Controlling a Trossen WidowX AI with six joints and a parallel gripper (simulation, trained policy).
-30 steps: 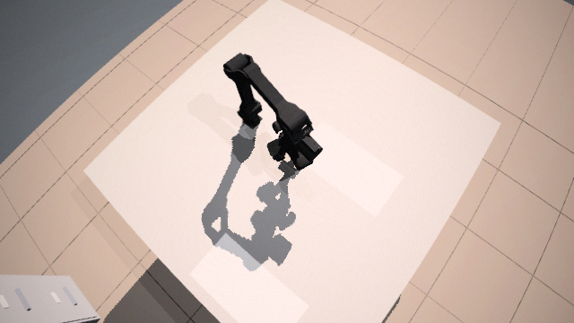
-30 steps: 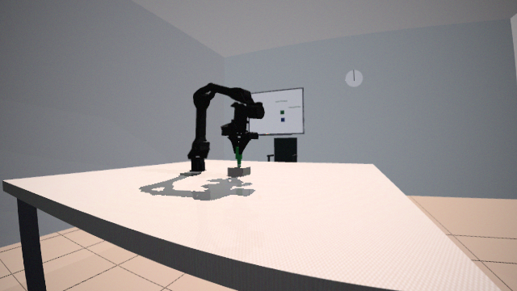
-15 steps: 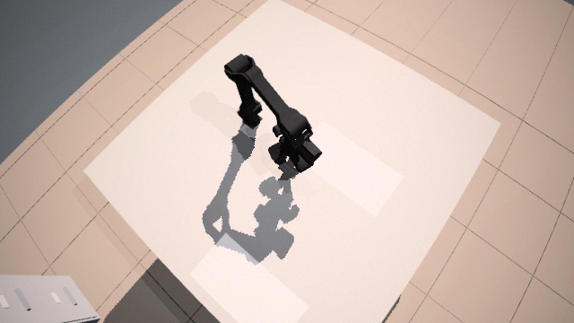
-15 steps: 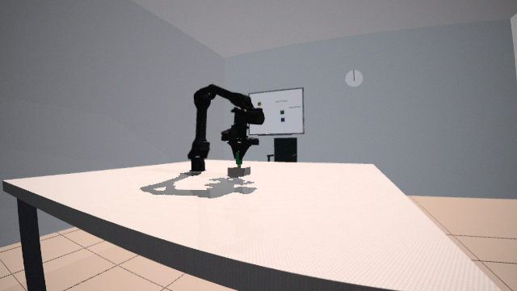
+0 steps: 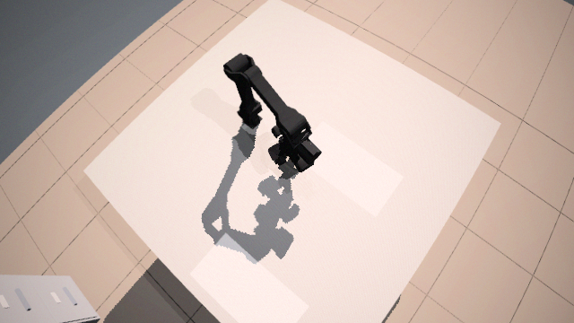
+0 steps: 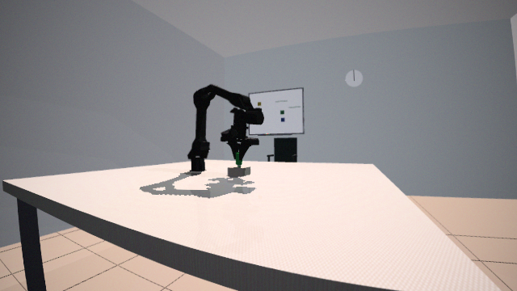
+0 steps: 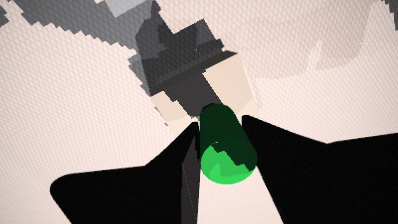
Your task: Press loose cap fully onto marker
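Holder block: The holder block [image 6: 239,172] [image 7: 229,80] is sitting on the desk [image 5: 395,99] [image 6: 307,210] [image 7: 50,110], its grey side showing in the exterior view and part of its top lying in shade in the wrist view.
Fingers: The fingers [image 6: 244,149] are pointing down above the holder block and are clamping on the green cap, one on each side of it.
Cap: The green cap [image 6: 237,157] [image 7: 227,162] is standing roughly upright between the fingers, over the holder block, and is showing its bright round end in the wrist view.
Marker: A short green part is showing between the cap and the holder block in the exterior view; where the cap is ending and the marker is beginning is too small to tell.
Fit: Whether the cap is sitting fully on the marker, the pictures are leaving unclear.
Arm: The black arm [image 5: 273,96] [image 6: 201,117] is rising from its base beside the holder block, bending at the top and reaching over so that its wrist is hanging above the block.
Shadow: The arm's shadow [image 5: 269,215] [image 6: 182,189] is spreading across the desk near the holder block.
Backdrop: A whiteboard [image 6: 292,101] is hanging on the wall beyond the holder block.

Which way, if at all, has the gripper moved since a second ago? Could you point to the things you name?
Yes, down: in the exterior view the gripper [image 5: 287,162] [image 6: 238,157] [image 7: 220,124] is lower, closer to the top of the holder block [image 5: 288,170] [image 6: 238,172] [image 7: 231,80], than a second ago.
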